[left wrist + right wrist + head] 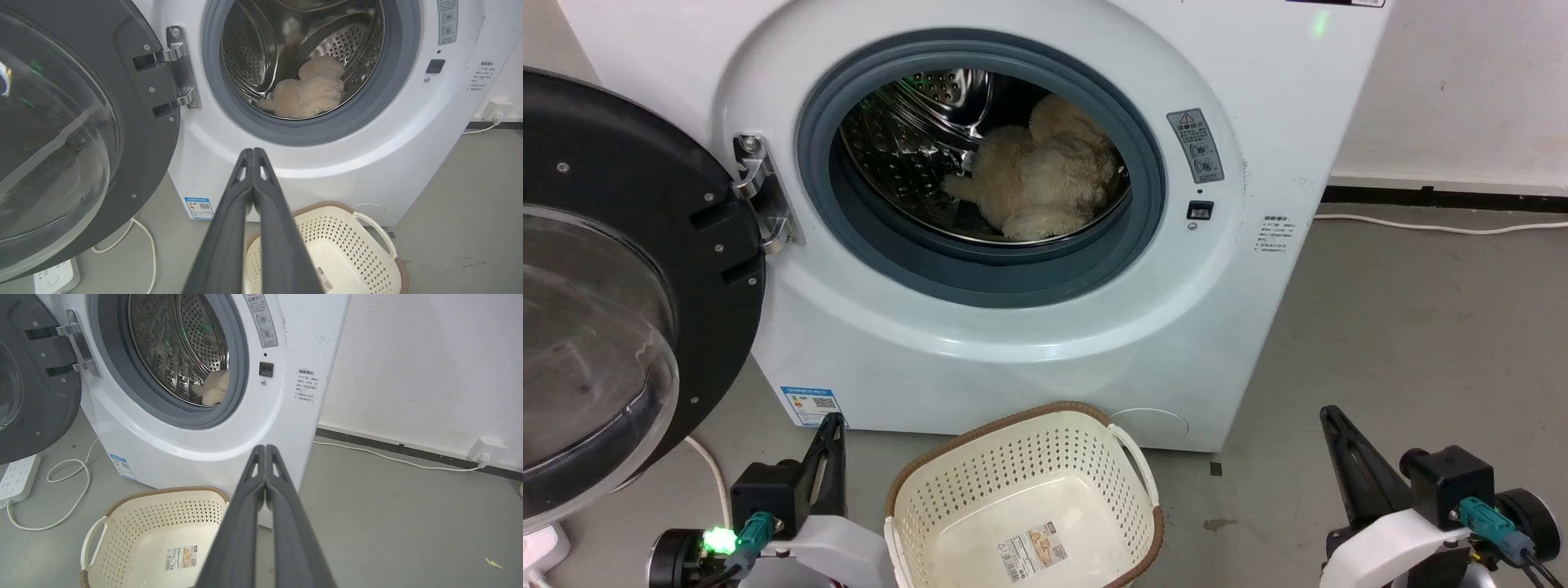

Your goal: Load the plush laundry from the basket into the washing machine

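- Bright, even indoor light; only soft, faint shadows on the floor [1421,327] by the washing machine [1054,359].
- Glints and green reflections on the steel drum [175,347]; pale glare across the door glass [49,143].
- Sharp overall; straight lines bowed toward the wrist views' edges.

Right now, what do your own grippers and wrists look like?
Both the left gripper and right gripper have long, tapering dark grey fingers with triangular cut-outs near the tips, black mounts and white wrist shells. Each carries a teal plug; a green light glows beside the left one.
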